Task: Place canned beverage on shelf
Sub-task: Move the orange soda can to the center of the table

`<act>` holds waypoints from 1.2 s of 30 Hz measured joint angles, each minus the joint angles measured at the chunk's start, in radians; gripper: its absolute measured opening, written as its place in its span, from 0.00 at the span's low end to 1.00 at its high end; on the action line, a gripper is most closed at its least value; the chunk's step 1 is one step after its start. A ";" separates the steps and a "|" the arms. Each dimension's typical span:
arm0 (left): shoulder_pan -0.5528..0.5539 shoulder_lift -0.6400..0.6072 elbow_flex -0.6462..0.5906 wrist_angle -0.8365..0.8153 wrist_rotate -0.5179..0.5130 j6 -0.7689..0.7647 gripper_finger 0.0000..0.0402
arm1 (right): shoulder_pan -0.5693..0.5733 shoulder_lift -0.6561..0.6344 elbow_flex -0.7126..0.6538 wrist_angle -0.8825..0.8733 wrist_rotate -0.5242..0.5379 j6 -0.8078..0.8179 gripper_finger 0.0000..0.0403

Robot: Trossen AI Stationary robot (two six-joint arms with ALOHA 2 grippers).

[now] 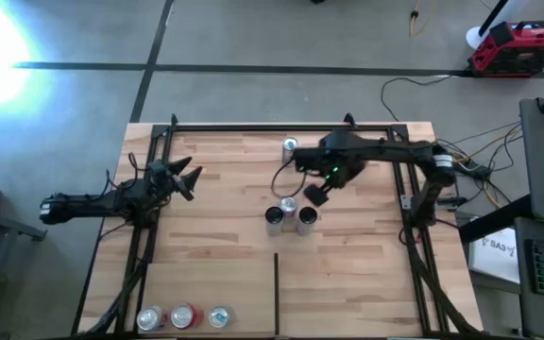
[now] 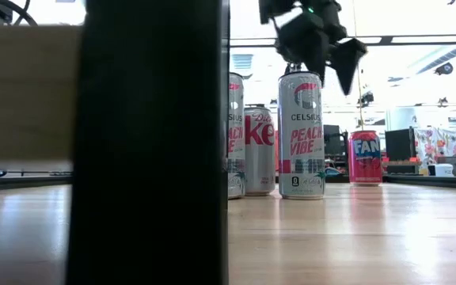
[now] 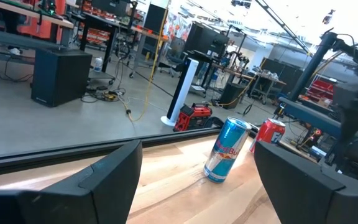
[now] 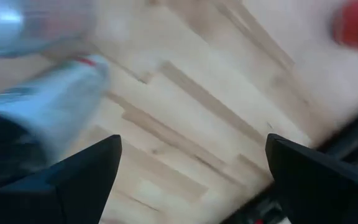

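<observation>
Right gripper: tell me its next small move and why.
Probably move over a can and go down to it. The right gripper hangs open beside the cluster of three cans standing upright on the shelf, holding nothing, so it is free to take a can. Lining up first should keep its fingers off the can tops. The left gripper waits at the shelf's left edge.

From above I saw a blown-out white glare on the floor at the upper left corner; the shelf (image 1: 225, 236) itself was evenly lit with soft shadows. At table height a dark post (image 2: 149, 142) stood close and out of focus, and the bright room behind washed out pale. My right wrist camera was heavily smeared by motion blur. The left wrist camera was clear, its fingers (image 3: 86, 186) sharp.
</observation>
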 joint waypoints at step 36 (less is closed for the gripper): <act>0.000 0.000 0.000 0.000 0.000 0.000 0.73 | -0.675 -0.083 -0.288 0.276 0.098 0.356 0.95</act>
